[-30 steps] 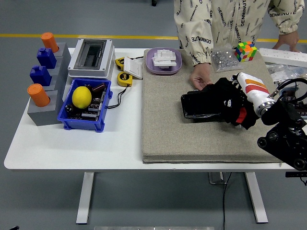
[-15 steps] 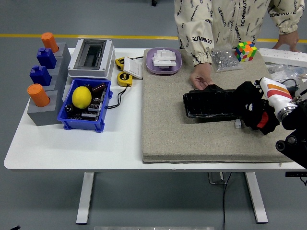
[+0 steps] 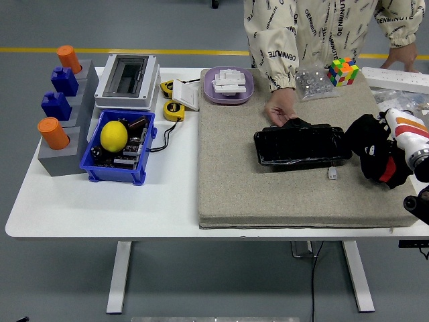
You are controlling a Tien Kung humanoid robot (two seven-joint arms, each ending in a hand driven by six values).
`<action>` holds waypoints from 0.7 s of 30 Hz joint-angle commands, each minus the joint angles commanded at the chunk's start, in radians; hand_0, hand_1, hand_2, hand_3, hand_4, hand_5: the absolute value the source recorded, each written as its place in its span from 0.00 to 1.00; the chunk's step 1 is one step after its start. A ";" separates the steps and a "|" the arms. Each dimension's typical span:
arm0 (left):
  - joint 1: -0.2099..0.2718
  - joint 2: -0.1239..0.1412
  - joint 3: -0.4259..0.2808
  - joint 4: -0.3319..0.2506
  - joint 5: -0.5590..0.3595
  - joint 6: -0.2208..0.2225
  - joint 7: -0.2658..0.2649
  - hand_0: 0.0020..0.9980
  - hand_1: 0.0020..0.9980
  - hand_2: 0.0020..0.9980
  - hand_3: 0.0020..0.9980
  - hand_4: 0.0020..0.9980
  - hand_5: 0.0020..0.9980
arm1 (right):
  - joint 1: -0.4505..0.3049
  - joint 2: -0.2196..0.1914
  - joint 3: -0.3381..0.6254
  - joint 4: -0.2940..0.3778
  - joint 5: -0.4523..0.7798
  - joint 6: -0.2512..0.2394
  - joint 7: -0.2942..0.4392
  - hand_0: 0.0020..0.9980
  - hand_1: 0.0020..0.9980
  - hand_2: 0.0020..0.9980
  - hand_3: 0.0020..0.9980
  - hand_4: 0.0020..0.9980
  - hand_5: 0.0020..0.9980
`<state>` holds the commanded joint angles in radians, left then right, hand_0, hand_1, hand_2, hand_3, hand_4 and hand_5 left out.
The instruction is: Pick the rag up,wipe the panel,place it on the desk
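The right hand (image 3: 392, 151) is reaching in from the counter's right edge, its fingers clamped on a black rag (image 3: 367, 146) that is bunching out toward the left. The rag is hanging just beside the right end of the black panel (image 3: 301, 145); whether the two are touching cannot be told. The panel is lying flat on a grey-brown mat (image 3: 255, 188) that is covering the right half of the white counter (image 3: 100, 201). A small white piece (image 3: 332, 174) is sitting on the mat just below the panel's right end.

A person in a pale printed jacket is standing at the far edge, and the person's hand (image 3: 280, 111) is resting against the panel's far left corner.

Near the far edge, a purple dish (image 3: 244, 92) holding white pieces is sitting by the mat's left corner, with a coloured puzzle cube (image 3: 343, 71) and a clear bag (image 3: 314, 82) further right. Toward the left edge, a blue bin (image 3: 94, 168) is holding a yellow lemon (image 3: 114, 135), with a grey box (image 3: 127, 80) behind it and two yellow tape measures (image 3: 174, 109) close by. Grey blocks with orange and blue pegs (image 3: 57, 100) are lining the left edge.
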<state>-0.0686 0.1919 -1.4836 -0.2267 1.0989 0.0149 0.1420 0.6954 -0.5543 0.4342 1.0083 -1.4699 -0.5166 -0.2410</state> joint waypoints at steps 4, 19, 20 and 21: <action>0.000 0.000 0.001 0.000 0.000 0.000 0.000 0.61 0.64 0.66 0.56 0.63 0.44 | 0.000 -0.003 -0.002 0.001 0.000 0.001 0.000 0.23 0.36 0.41 0.42 0.94 0.00; 0.000 -0.002 0.006 0.002 -0.006 0.000 0.001 0.61 0.64 0.66 0.56 0.63 0.44 | 0.027 0.057 -0.043 -0.010 0.009 -0.005 0.005 0.23 0.36 0.41 0.42 0.94 0.00; 0.000 -0.002 0.006 0.002 -0.006 0.000 0.001 0.61 0.64 0.66 0.56 0.63 0.44 | 0.030 0.063 -0.047 -0.010 0.009 -0.005 0.005 0.23 0.36 0.41 0.42 0.94 0.00; 0.000 -0.001 0.007 0.001 -0.006 0.000 0.001 0.61 0.64 0.66 0.56 0.63 0.44 | 0.033 0.068 -0.049 -0.010 0.009 -0.005 0.005 0.23 0.36 0.41 0.42 0.94 0.00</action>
<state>-0.0684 0.1907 -1.4769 -0.2252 1.0929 0.0147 0.1429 0.7286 -0.4860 0.3850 0.9987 -1.4608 -0.5219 -0.2363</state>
